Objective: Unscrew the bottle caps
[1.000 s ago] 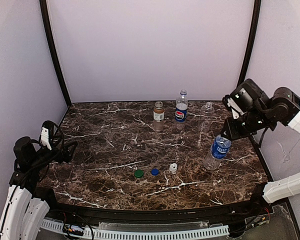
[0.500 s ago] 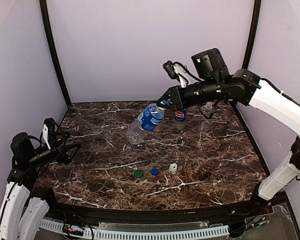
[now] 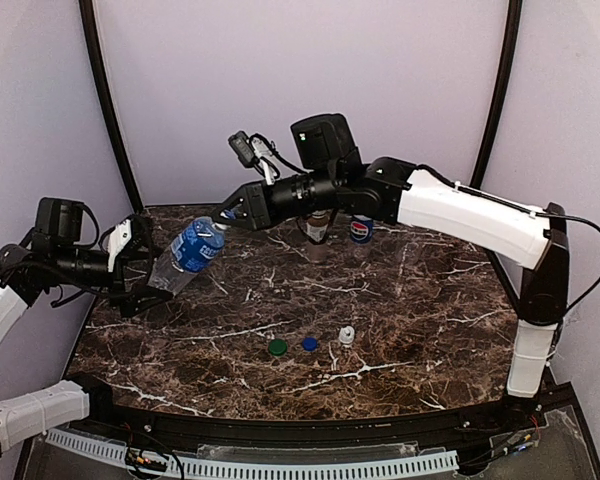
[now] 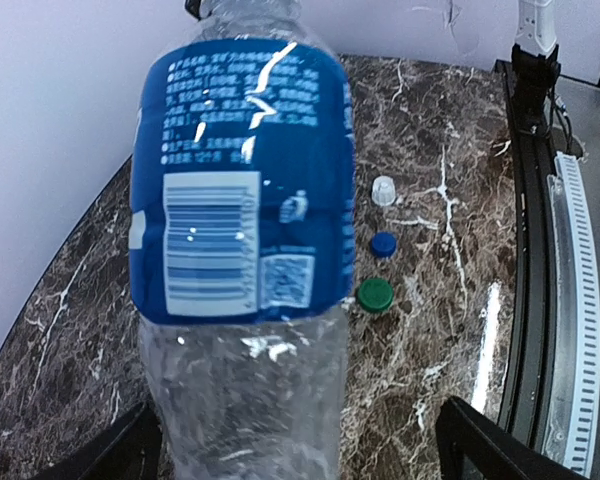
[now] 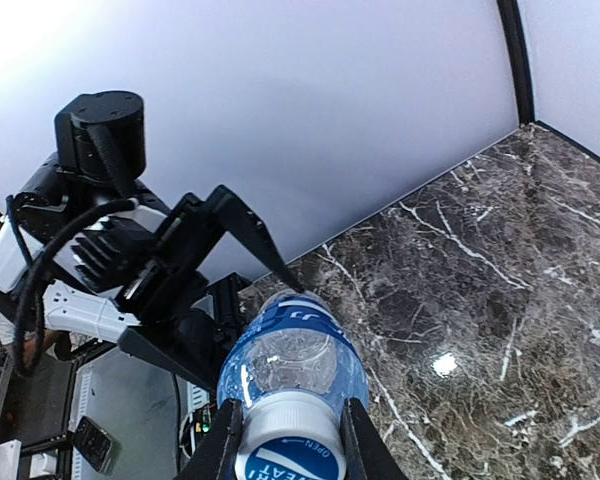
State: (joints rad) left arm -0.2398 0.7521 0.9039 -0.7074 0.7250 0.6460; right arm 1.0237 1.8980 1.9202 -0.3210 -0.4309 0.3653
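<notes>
- The blue-label bottle hung tilted in the air above the tabletop. Its neck was raised and its base was lower.
- The right gripper was at the bottle's upper end. Its jaws were clenched on the white cap with the blue mark, and that grip alone seemed to carry the bottle.
- The left gripper was at the bottle's lower end. Its jaws were released, standing wide on either side of the clear base, and no firm contact showed.
- A green cap, a dark blue cap and a white cap lay loose in a row on the tabletop, well apart from the bottle and below it in the overhead view.
- The brown-filled bottle and the Pepsi bottle stood upright beyond the bottle's neck end, partly hidden by the right arm.
- The bottle looked empty, so it was probably light. Its walls looked thin and likely to buckle under a hard squeeze, and the glossy label would be slippery.
- The best hold was probably the ribbed clear body just below the label. The squeeze needed to stop the bottle spinning against the cap without collapsing it.
</notes>
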